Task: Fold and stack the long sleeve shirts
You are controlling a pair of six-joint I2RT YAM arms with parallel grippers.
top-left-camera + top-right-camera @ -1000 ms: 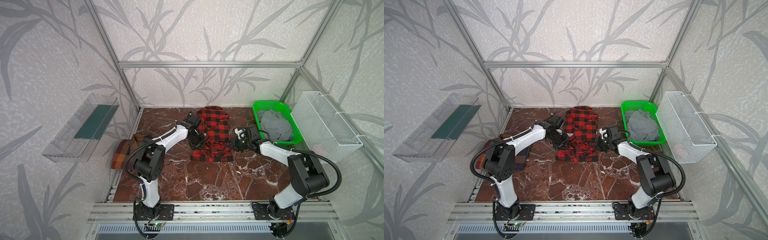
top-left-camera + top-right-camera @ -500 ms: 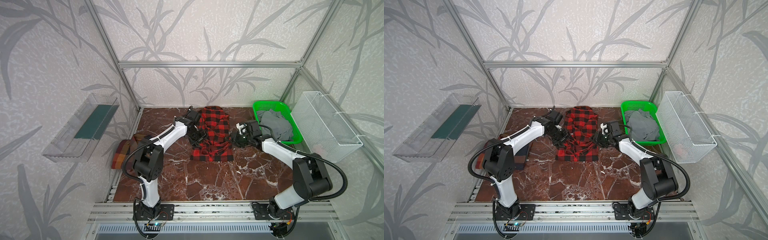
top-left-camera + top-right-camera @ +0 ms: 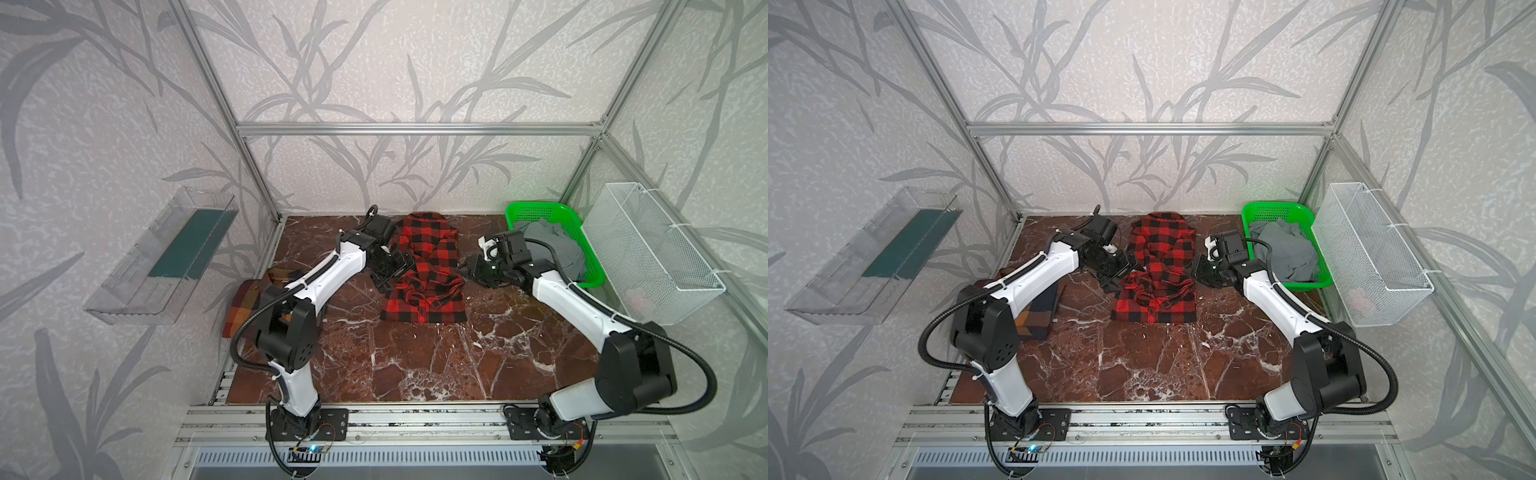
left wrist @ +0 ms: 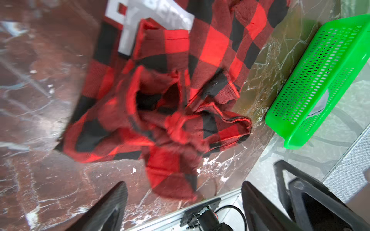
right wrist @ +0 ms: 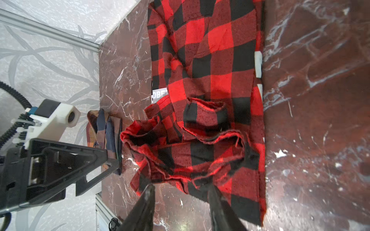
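Starting nearest the bases, bare table (image 3: 415, 365) is stretching out before the red shirt (image 3: 424, 299), whose hem is lying flat and square. Off to the left at about that depth, the brown shirt (image 3: 242, 303) is sitting folded, well apart. Farther back, the red shirt's sleeves are bunching in a rumpled heap across its middle. The left claw (image 4: 183, 186) is hanging spread wide at the shirt's left edge, pinching nothing; the right claw (image 5: 181, 190) is hovering with fingers apart just beside the opposite edge, gripping nothing either (cloth is lying close to its tips, not clamped). Farthest back, the collar end is resting smooth. Flannel like this is looking light, soft and floppy, so it is probably going to sag from a single pinch; taking both hem corners together, or a cuff when tidying sleeves, is looking safest.
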